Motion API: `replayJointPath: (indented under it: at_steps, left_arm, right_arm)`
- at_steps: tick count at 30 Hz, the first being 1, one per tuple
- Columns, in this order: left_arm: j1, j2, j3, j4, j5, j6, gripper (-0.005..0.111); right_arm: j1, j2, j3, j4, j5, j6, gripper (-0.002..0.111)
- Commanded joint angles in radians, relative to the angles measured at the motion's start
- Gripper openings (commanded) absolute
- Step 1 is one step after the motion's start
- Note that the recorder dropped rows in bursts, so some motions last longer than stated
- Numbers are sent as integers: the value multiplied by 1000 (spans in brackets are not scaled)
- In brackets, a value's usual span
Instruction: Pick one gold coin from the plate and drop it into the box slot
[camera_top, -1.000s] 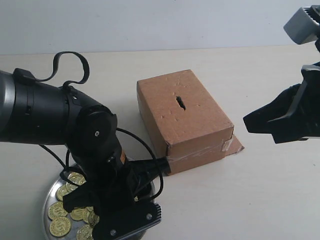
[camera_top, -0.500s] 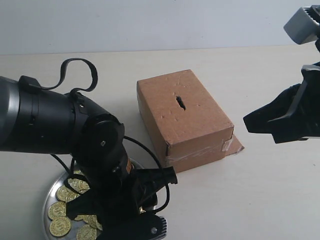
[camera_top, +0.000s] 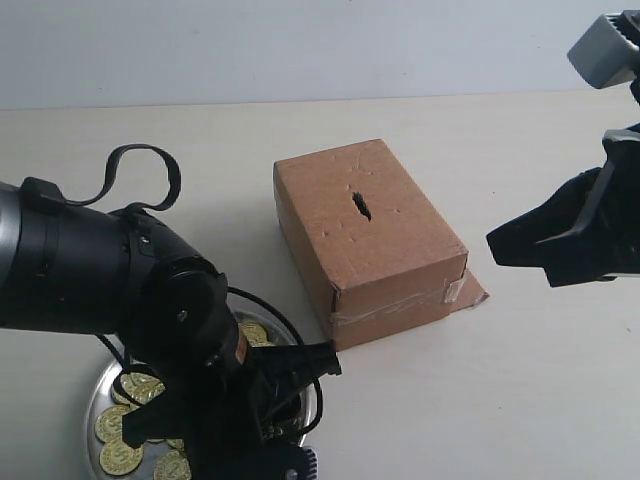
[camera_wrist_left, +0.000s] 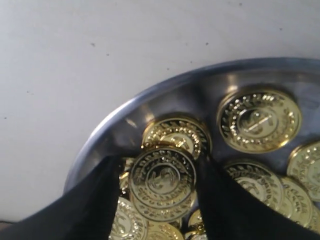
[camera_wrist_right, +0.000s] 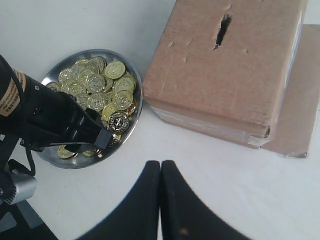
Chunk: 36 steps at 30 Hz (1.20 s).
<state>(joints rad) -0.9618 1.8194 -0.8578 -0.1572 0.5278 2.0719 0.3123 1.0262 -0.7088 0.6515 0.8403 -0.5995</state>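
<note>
Left hand (camera_wrist_left: 160, 165): one; tip down in the plate (camera_wrist_left: 150, 100), its two black fingers (camera_wrist_left: 90, 200) close on either side of one gold coin (camera_wrist_left: 162, 182); whether they pinch it cannot be told.
Right hand (camera_wrist_right: 160, 167): one; fingers pressed together, holding nothing, held above the worktop (camera_top: 520, 380).
Left arm (camera_top: 90, 270): one; bent steeply downward, covering much of the plate.
Plate: one; directly under the left hand.
Coins (camera_wrist_right: 95, 85): overlapping heap around the left hand's tip, too crowded to count.
Box (camera_top: 385, 235): one; on the worktop between the two hands, just beside the plate.
Slot (camera_top: 360, 205): one; dark ragged cut in the box's upward face.
Other: clear tape (camera_top: 400, 305) round the box end nearest the right hand; one flap (camera_top: 475, 290) at its base; one looped cable (camera_top: 140, 160) on the left arm.
</note>
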Motion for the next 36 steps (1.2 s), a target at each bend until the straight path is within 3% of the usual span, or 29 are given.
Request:
replayJointPath:
  at_steps: [1,36]
  left_arm:
    - [-3,7,11,9,-33,-12,49]
    - [-3,-21,11,17,-42,-12,40]
  right_arm:
    - [1,-5,2,1,-3,-8,0]
    - [1,-5,2,1,-3,-8,0]
